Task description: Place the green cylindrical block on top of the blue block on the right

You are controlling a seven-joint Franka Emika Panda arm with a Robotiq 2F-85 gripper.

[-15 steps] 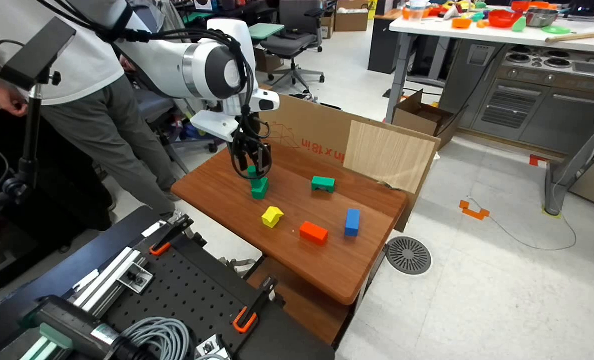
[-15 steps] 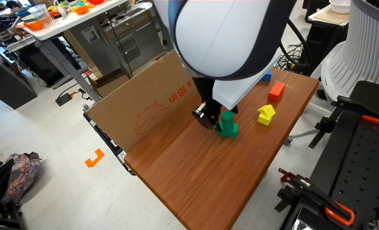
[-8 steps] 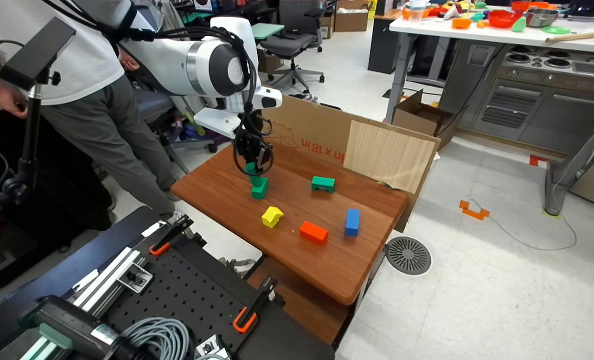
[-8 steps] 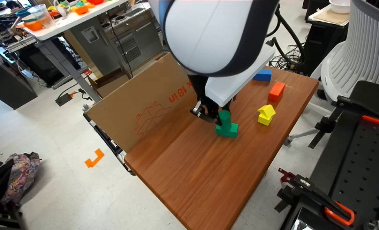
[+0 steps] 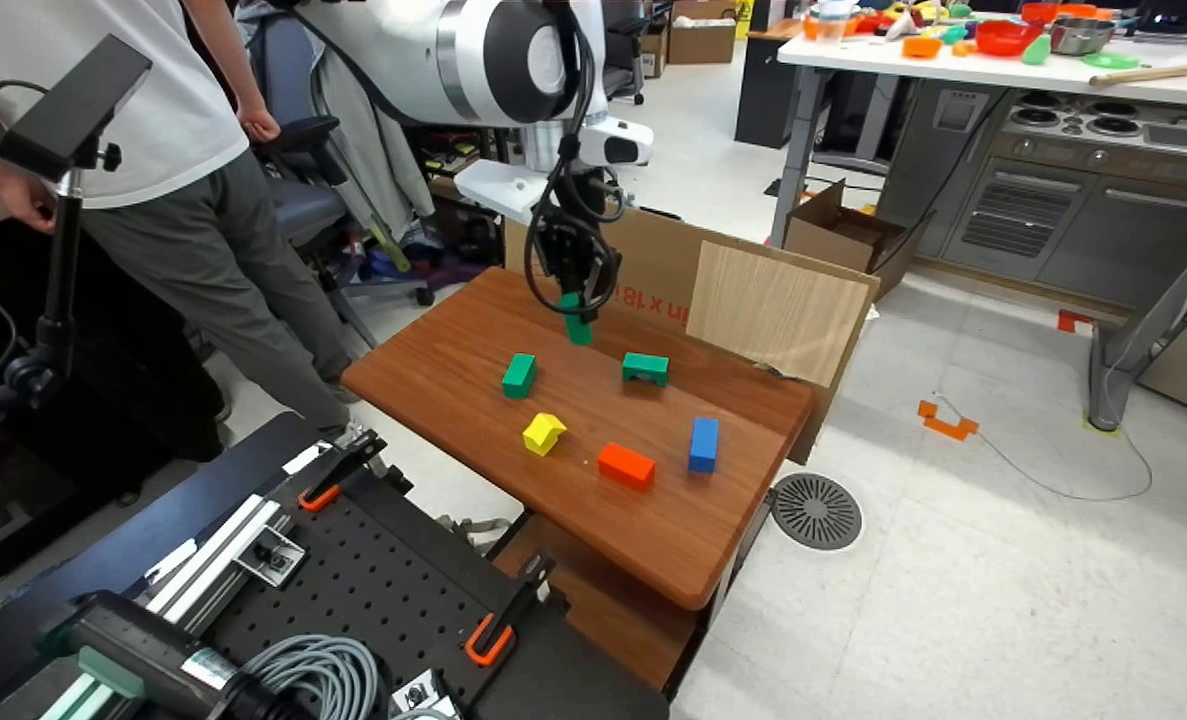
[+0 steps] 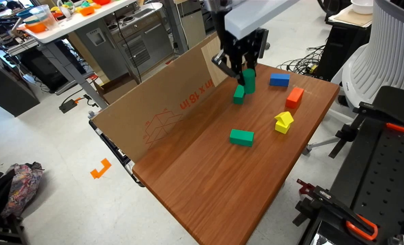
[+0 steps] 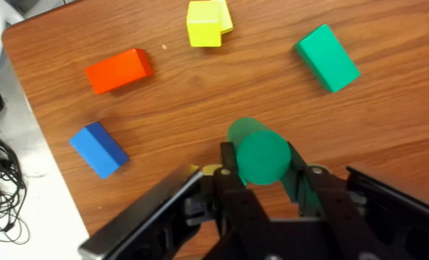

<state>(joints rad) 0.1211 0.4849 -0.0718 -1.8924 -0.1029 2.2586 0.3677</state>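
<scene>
Brown tabletop [image 6: 195, 180] bears the blue block [image 7: 98, 149], while the claw [image 7: 260, 153] pinches the green cylinder [image 6: 249, 82] aloft.

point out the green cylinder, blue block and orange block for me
Green cylinder [image 7: 262, 156]: wrist view, on its round end face.
Blue block [image 7: 97, 151]: wrist view, on its lighter face.
Orange block [image 7: 116, 71]: wrist view, on its broad face.

We take this for a lab: we see a white robot arm [image 5: 483, 65], a perforated black board [image 5: 383, 570] with clamps [image 5: 511, 612] and a coil of grey cable [image 5: 318, 648]. We also spot loose cords [image 7: 15, 175] on the floor [image 5: 953, 600].
</scene>
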